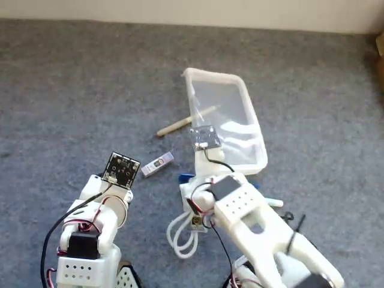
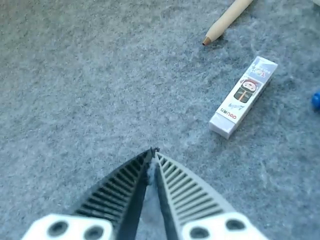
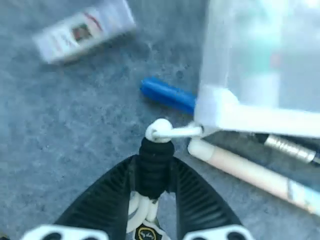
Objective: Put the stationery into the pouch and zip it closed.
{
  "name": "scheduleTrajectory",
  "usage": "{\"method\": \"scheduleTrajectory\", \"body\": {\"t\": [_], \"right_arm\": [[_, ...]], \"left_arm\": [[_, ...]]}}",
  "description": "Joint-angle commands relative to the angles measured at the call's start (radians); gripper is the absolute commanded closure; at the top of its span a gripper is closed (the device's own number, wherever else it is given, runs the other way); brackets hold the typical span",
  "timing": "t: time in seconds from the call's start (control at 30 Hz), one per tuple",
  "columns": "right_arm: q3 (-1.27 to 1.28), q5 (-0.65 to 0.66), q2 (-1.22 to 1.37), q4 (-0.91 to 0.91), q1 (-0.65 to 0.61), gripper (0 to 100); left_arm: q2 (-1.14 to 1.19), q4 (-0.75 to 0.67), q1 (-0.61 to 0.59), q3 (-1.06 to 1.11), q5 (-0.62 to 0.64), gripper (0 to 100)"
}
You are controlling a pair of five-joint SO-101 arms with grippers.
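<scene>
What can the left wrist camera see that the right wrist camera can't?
Only the left wrist view: the tip of the wooden pencil, and the left hand, shut with nothing in it. Only the right wrist view: the clear pouch, a cream pen beside its edge, and the right hand, shut on a black toggle joined to the pouch's corner. Both: the white eraser box on the grey carpet, and something blue, probably the blue pen.

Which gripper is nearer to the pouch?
Right. The right gripper is shut on the zip pull at the pouch corner; the left gripper sits off over carpet, near the eraser.
</scene>
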Motion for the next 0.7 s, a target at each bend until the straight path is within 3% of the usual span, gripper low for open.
{"method": "scheduleTrajectory", "body": {"t": [0.0, 0.3, 0.37, 0.5, 0.67], "right_arm": [[0.036, 0.052, -0.177, 0.007, 0.01, 99.5], [0.156, 0.158, -0.466, 0.007, 0.01, 99.5], [0.183, 0.196, -0.522, 0.007, 0.01, 99.5], [0.24, 0.27, -0.641, 0.007, 0.01, 99.5], [0.291, 0.275, -0.796, 0.007, 0.01, 99.5]], "left_arm": [[-0.013, 0.0, -0.013, -0.03, -0.009, 99], [-0.013, 0.068, -0.061, -0.171, -0.011, 99], [-0.013, 0.069, -0.061, -0.191, -0.011, 95], [-0.013, 0.069, -0.061, -0.217, 0.0, 76], [-0.013, 0.063, -0.056, -0.259, 0.106, 75]]}}
